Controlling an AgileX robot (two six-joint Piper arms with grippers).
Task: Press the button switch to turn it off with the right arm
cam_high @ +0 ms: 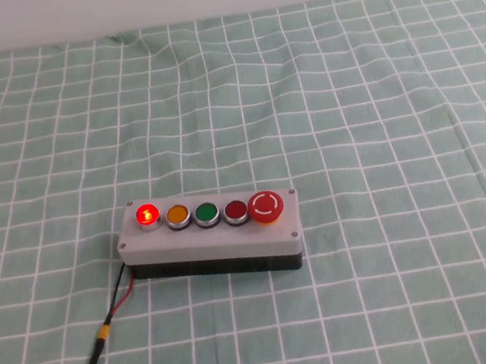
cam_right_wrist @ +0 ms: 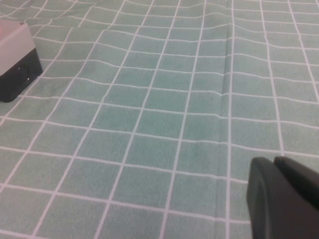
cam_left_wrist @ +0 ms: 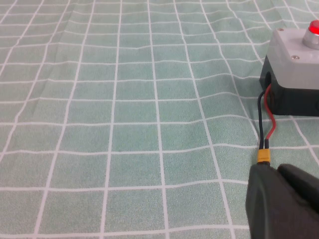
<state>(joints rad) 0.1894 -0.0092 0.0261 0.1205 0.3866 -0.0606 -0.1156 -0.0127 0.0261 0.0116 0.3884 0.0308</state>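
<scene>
The button switch point(cam_high: 212, 236) lies on the checked cloth, left of centre in the high view. It has a light grey top and a black base. Its red lamp point(cam_high: 147, 215) is lit. Beside it in a row are an orange button point(cam_high: 178, 215), a green button point(cam_high: 206, 213), a red button point(cam_high: 235, 210) and a large red mushroom button point(cam_high: 265, 206). My right gripper point(cam_right_wrist: 273, 160) is shut and empty, low over the cloth, far from the box end point(cam_right_wrist: 15, 59). My left gripper point(cam_left_wrist: 276, 169) is shut and empty, just short of the box's lamp end point(cam_left_wrist: 294, 74). Only the tip of my left gripper shows in the high view.
A black and red cable with a yellow connector point(cam_high: 105, 331) runs from the box's left end toward the near left corner. The connector point(cam_left_wrist: 263, 157) lies right in front of my left gripper. The green checked cloth point(cam_high: 351, 112) is wrinkled and covers the whole table.
</scene>
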